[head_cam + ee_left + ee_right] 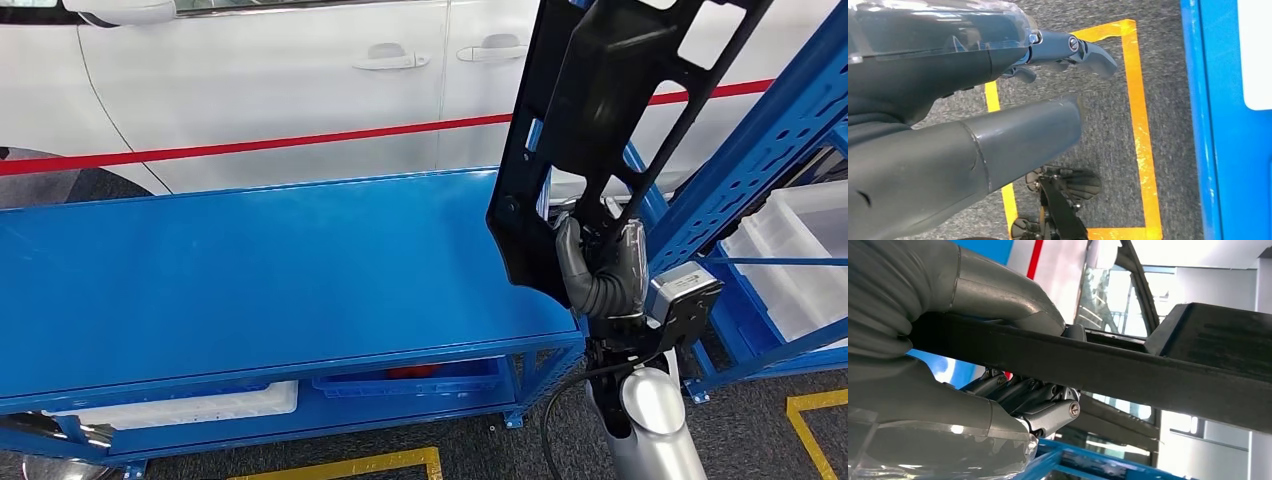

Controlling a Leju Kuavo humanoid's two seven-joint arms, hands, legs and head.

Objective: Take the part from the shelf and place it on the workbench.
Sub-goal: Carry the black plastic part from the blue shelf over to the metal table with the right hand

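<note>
Left hand [998,100]: hangs over grey carpet marked with yellow tape lines [1140,125]; thick thumb and darker fingers [1088,52] lie apart, holding nothing.
Workbench [270,270]: long blue top, bare across its surface, standing in front of a white car [260,70] with a red stripe along its doors.
Under the bench: 1 white tray [200,405] on the lower level at the left, 1 blue bin [420,380] beside it with something red inside (too little shows to name it).
Part [600,110]: large black plastic panel with cut-out openings, held upright and slightly tilted in the air above the right end of the workbench, its lower edge just over the bench's right corner, not resting on it.
Right hand [600,265]: grips the part near its bottom; in the right wrist view the thumb [998,295] presses one face of a black bar of the part and the fingers [1018,395] curl against the other.
Shelf [770,150]: blue perforated uprights at the far right, with clear plastic bins [800,250] on a level behind them.
</note>
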